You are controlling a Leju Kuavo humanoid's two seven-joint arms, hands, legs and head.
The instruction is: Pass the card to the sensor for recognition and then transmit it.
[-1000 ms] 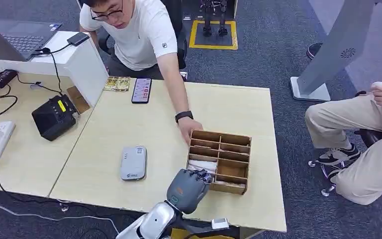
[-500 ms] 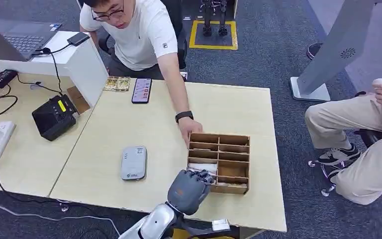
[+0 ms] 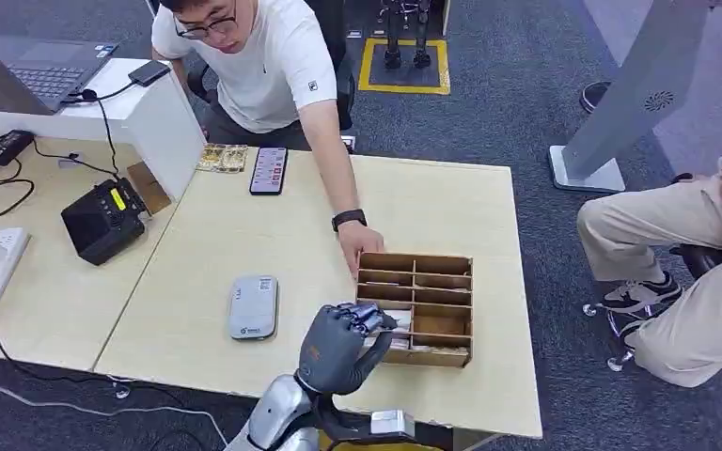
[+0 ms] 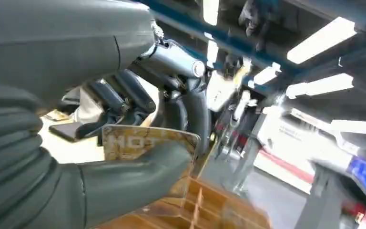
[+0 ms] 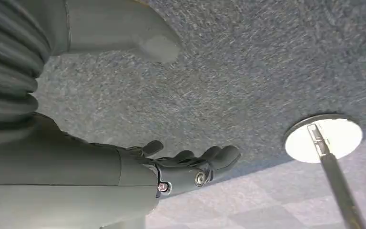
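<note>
My left hand hovers over the table's front edge, just left of the wooden divided box. In the left wrist view its thumb and fingers pinch a gold-patterned card with pale lettering. The grey flat sensor lies on the table to the left of the hand, apart from it. A person's hand rests on the box's far left corner. My right hand hangs over blue carpet, fingers spread and holding nothing.
A black device and cables sit on the left table, with a phone and a laptop further back. A second person sits at the right. A grey stand rises behind the table.
My left hand has drawn back out of the box's near-left compartment and moved left and up, carrying the card. The person's hand stays on the box.
</note>
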